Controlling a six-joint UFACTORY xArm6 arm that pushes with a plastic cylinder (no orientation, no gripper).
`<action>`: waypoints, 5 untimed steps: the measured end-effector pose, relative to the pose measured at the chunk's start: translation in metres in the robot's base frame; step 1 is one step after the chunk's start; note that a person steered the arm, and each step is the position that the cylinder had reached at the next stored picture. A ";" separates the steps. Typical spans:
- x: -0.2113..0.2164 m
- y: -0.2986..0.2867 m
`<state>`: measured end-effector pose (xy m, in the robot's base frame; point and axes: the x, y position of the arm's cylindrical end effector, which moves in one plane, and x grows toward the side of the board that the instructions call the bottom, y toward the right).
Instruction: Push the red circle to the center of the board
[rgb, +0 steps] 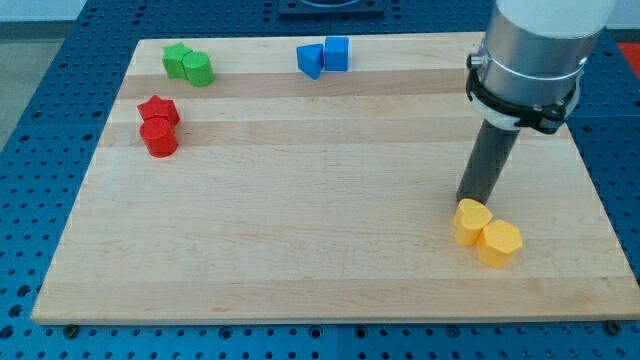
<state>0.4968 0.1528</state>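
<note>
The red circle (159, 138) lies near the board's left edge, touching the red star (158, 110) just above it. My tip (470, 199) stands far to the view's right, just above the two yellow blocks and touching or nearly touching the left one. The wooden board (300, 230) fills most of the view. The tip is a long way from the red circle.
A green star (177, 58) and a green circle (198, 69) sit at the top left. A blue triangle (310, 60) and a blue cube (337, 53) sit at the top middle. A yellow heart-like block (472, 221) and a yellow hexagon (499, 243) lie at the lower right.
</note>
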 end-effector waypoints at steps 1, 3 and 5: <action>0.000 0.000; -0.040 -0.014; -0.043 -0.105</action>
<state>0.4540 0.0480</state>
